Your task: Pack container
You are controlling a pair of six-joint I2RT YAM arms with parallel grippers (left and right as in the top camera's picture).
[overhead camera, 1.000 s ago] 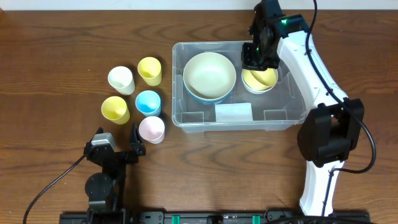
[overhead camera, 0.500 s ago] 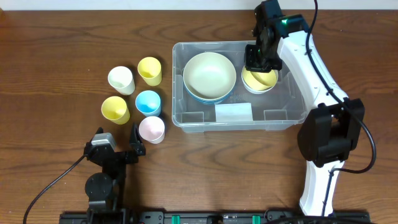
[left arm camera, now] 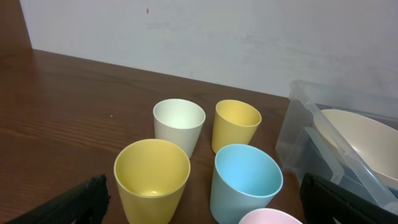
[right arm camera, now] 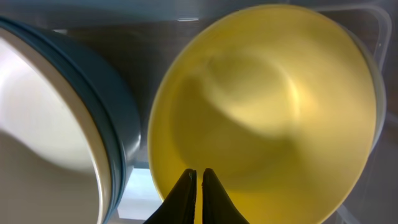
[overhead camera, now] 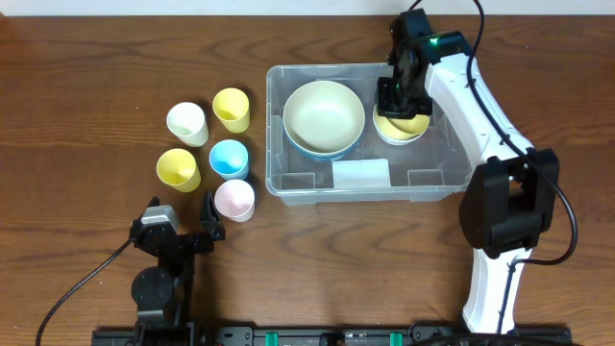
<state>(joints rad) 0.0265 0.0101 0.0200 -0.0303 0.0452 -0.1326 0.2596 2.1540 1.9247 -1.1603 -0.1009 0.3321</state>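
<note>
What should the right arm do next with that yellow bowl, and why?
Probably open the right gripper. The yellow bowl already sits inside the container beside the large cream bowl, and the jaws stand shut low at its rim. Whether they pinch it is unclear, so opening first avoids dragging it out.

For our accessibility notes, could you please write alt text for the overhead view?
The right arm's shut fingers sit above a small yellow bowl inside a clear container, beside a large cream bowl. Five pastel cups stand on the wooden table to its left, and the left arm's open fingers hover near the pink cup.
</note>
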